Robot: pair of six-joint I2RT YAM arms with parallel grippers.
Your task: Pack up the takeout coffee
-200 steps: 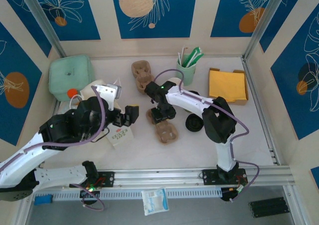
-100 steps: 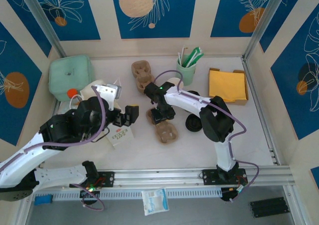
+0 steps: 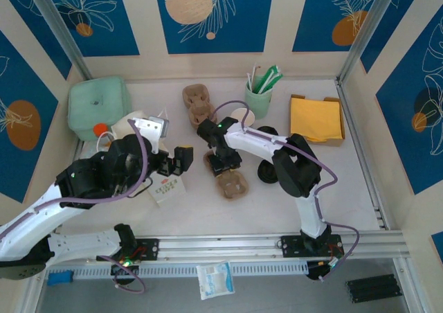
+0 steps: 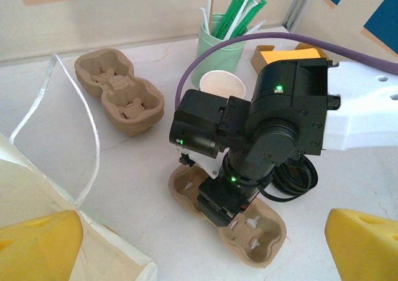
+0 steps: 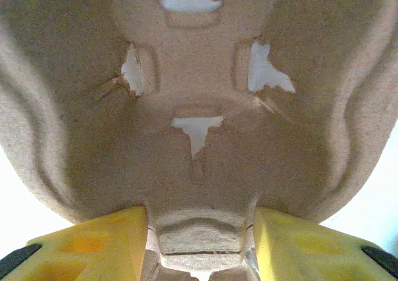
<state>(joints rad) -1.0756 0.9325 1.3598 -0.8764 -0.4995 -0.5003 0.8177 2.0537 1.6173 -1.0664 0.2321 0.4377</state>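
**Top external view: black lids lay on the table beside the right gripper**

The table (image 3: 208, 212) was white and flat, with a metal rail (image 3: 228, 245) along its near edge. Walls stood round it, cream with big blue panels, drawn leaves and round orange shapes. A pale green box (image 3: 97, 105) lay at the back left. A green cup of straws (image 3: 258, 98) stood at the back, with an open white cup (image 3: 242, 115) just beside it. A tray of yellow napkins (image 3: 317, 118) sat at the back right. One brown back carrier (image 3: 197, 104) lay near the wall. A second one, the near carrier (image 3: 232, 183), lay in the middle of the table.

A stack of black lids lay on the table just to the right of the near carrier, outside it. From above, its round black top was what showed.

The right gripper (image 3: 225, 162) was down on the back end of the near carrier. In the right wrist view its yellow fingers (image 5: 87, 240) pressed on both sides of a small ridge of the carrier, holding it. The black lids were near this gripper, on its right, and not touching it.

The left gripper (image 3: 181, 159) hung to the left of the near carrier, its jaws spread wide with nothing in them. The carrier lay between it and the black lids.
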